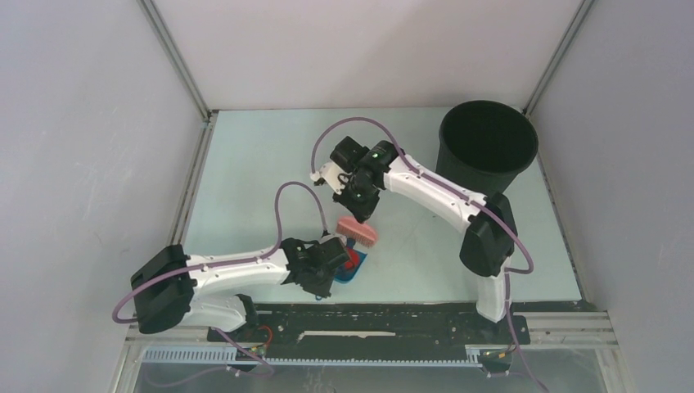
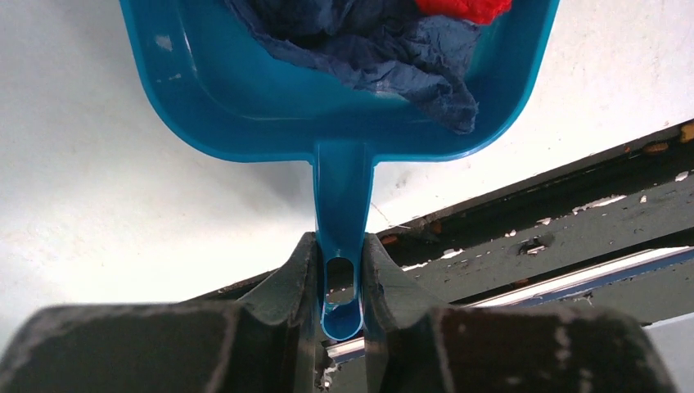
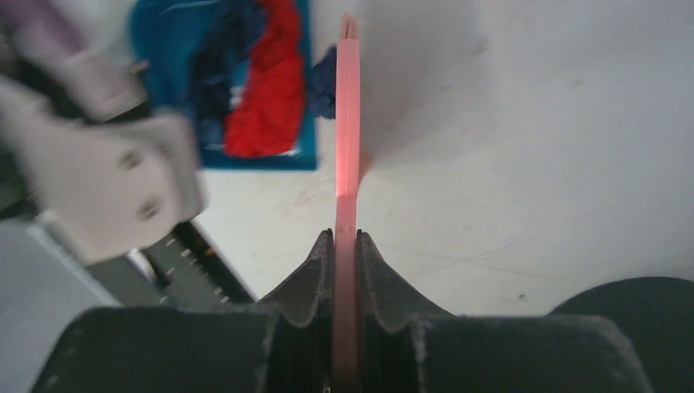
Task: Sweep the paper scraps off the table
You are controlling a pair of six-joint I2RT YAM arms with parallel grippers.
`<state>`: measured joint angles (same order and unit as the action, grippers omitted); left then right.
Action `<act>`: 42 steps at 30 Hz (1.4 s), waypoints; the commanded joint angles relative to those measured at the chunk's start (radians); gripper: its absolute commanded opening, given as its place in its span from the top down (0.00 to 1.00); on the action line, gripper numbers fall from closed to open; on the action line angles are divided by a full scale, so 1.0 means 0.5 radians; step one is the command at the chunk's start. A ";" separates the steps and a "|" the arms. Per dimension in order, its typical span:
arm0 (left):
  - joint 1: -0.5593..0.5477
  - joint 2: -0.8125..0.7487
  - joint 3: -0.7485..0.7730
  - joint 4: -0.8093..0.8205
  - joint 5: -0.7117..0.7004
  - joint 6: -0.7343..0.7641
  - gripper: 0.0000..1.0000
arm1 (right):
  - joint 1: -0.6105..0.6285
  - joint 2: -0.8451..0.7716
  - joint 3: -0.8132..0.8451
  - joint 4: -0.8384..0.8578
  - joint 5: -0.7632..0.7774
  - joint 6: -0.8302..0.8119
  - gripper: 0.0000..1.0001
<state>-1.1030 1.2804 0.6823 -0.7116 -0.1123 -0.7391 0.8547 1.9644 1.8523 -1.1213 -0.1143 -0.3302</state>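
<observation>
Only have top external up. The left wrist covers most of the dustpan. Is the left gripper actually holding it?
Observer: Yes. In the left wrist view the left gripper is shut on the handle of the dustpan, one finger on each side of the hanging slot near the handle's end.
Operator: What's in the pan? I only see a red spot.
Observer: Mostly a crumpled dark blue scrap, with a red scrap at the top edge of that view.
Operator: And the right side, is the brush properly gripped?
Observer: In the right wrist view the right gripper is shut on the pink brush, which shows edge-on, straight out between the fingers.
</observation>
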 commanded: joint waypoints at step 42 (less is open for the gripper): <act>0.006 -0.173 0.431 0.047 -0.310 0.407 1.00 | -1.120 -2.201 -1.551 0.053 -0.557 -0.247 1.00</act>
<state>-1.1492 1.1774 0.8185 -0.6041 -0.2985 -0.6044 0.3309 0.9588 1.1606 -1.1538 -0.3386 -0.4080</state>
